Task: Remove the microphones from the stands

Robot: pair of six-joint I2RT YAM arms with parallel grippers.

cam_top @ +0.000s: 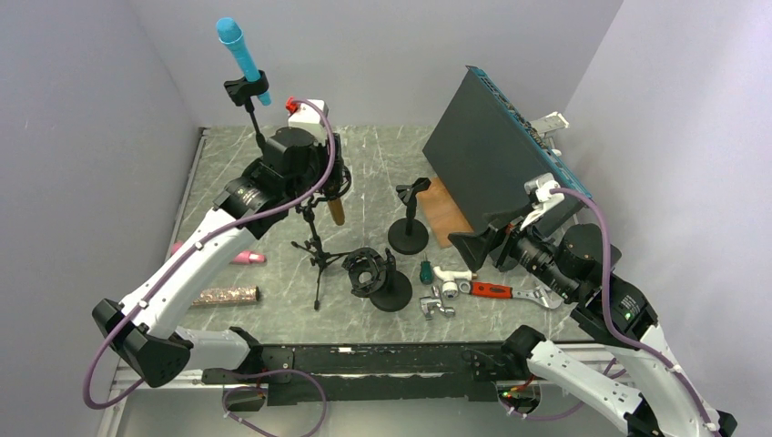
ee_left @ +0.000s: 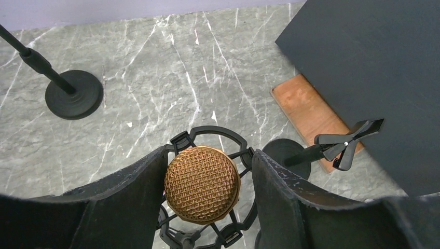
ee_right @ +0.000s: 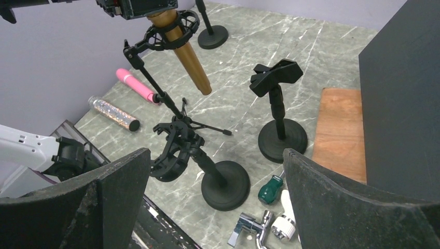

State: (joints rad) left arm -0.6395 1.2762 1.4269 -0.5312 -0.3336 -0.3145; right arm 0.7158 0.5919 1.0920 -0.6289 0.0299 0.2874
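A gold microphone (ee_left: pixel 202 184) sits head-up in a black shock mount (ee_left: pixel 207 134) on a small tripod stand (cam_top: pixel 317 246); its gold body (cam_top: pixel 337 211) hangs below the mount (ee_right: pixel 187 57). My left gripper (ee_left: pixel 210 153) is over it, open, with the mesh head between the jaws. The left finger (ee_left: pixel 129 197) touches the head and the right finger (ee_left: pixel 290 197) stands a small gap away. My right gripper (ee_right: pixel 214 155) is open and empty, held above the table at the right (cam_top: pixel 482 244).
A blue microphone (cam_top: pixel 238 45) stands clipped on a tall stand at the back left. An empty shock-mount stand (cam_top: pixel 378 278), a clip stand (cam_top: pixel 410 223), pink (cam_top: pixel 241 258) and glitter (cam_top: pixel 228 295) microphones, tools (cam_top: pixel 492 290), a wooden board (cam_top: pixel 446 209) and a black panel (cam_top: pixel 492 155) are around.
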